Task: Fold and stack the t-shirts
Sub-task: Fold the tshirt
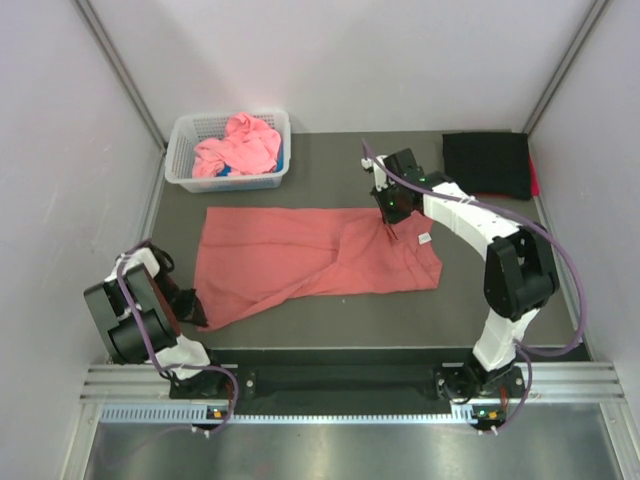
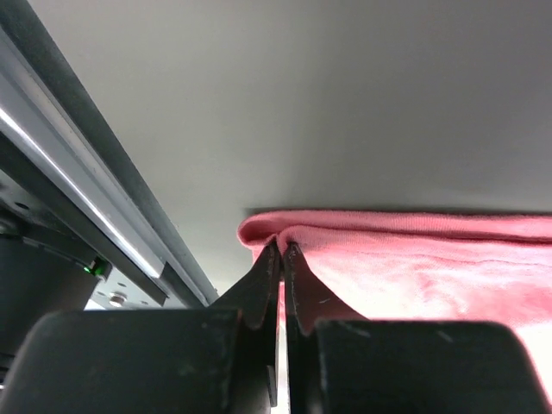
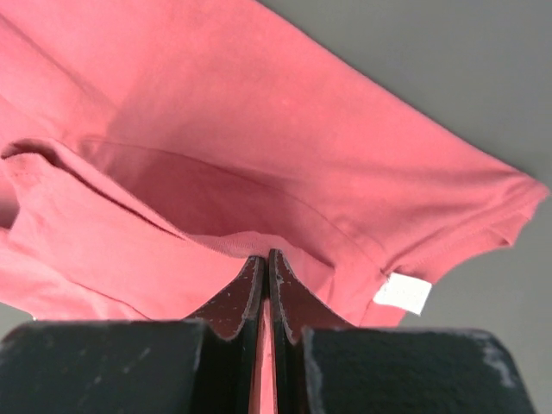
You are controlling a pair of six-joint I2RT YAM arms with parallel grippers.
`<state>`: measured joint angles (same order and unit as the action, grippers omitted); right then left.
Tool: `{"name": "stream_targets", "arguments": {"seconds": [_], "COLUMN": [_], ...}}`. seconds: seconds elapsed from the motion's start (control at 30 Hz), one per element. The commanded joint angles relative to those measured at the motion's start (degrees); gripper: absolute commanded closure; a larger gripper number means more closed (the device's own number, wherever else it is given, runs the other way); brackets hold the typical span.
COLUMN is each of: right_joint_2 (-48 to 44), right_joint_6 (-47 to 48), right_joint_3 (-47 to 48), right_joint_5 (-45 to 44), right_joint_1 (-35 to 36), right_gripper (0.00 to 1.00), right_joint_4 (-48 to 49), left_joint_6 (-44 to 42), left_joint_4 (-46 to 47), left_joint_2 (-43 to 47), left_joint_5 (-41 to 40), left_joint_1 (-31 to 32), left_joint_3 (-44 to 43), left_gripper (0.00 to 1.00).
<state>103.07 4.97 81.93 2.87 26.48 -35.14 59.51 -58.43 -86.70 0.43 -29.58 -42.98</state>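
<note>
A salmon-red t-shirt (image 1: 300, 258) lies spread and partly folded across the middle of the dark table. My left gripper (image 1: 196, 308) is shut on its near-left corner; in the left wrist view the fabric edge (image 2: 362, 228) is pinched between the fingertips (image 2: 267, 259). My right gripper (image 1: 390, 228) is shut on a fold of the same shirt near its far right part; the right wrist view shows the cloth (image 3: 259, 172) and its white label (image 3: 402, 293). A pink shirt (image 1: 238, 146) is heaped in the basket. A folded black shirt (image 1: 487, 164) lies at the far right.
The white lattice basket (image 1: 182, 150) stands at the far left corner, with something blue under the pink shirt. A red edge (image 1: 534, 178) shows beside the black shirt. Grey walls close in left, right and back. A metal rail (image 1: 340, 380) runs along the near edge.
</note>
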Motion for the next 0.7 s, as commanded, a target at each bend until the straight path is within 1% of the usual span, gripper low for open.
{"name": "stream_targets", "arguments": {"seconds": [0.0, 0.13, 0.23, 0.27, 0.33, 0.37, 0.43, 0.53, 0.63, 0.67], "right_joint_2": [-5.85, -9.02, -11.22, -12.0, -12.62, -12.71, -12.89, -12.98, -12.28, -12.36], "right_joint_6": [1.09, 1.88, 2.41, 2.76, 3.11, 3.29, 3.46, 3.64, 3.73, 3.73], "right_joint_3": [-1.24, -2.74, -3.71, -3.97, -5.02, -5.37, -6.86, -8.63, -8.54, -8.37], "right_joint_5": [-3.57, -6.38, -7.97, -8.67, -9.46, -10.51, -11.74, -14.29, -17.37, -18.59], "right_joint_1": [-0.55, -0.46, -0.46, -0.46, -0.46, -0.46, -0.46, -0.64, -0.81, -0.82], "right_gripper": [1.0, 1.0, 1.0, 1.0, 1.0, 1.0, 1.0, 1.0, 1.0, 1.0], "right_joint_4": [0.86, 0.33, 0.59, 1.12, 1.56, 1.56, 1.38, 1.21, -0.37, -0.98], "left_joint_6": [-0.97, -2.55, -3.52, -3.78, -4.57, -4.92, -5.19, -6.59, -11.4, -12.47], "left_joint_4": [-0.78, -2.47, -0.29, 0.68, 3.84, 6.64, 8.59, 12.11, 16.06, 17.46], "left_joint_2": [1.78, 5.57, 7.77, 8.2, 8.3, 8.04, 6.02, 2.51, -1.36, -2.24], "left_joint_5": [-6.04, -7.11, -6.32, -5.71, -1.06, 1.39, 5.35, 8.0, 10.37, 10.82], "left_joint_1": [0.14, 0.14, 0.14, 0.05, 0.05, 0.14, 0.14, 0.4, 1.45, 2.76], "left_joint_3": [-5.59, -12.03, -14.93, -15.37, -15.38, -15.29, -15.2, -15.99, -17.92, -19.32], "left_gripper": [1.0, 1.0, 1.0, 1.0, 1.0, 1.0, 1.0, 1.0, 1.0, 1.0]}}
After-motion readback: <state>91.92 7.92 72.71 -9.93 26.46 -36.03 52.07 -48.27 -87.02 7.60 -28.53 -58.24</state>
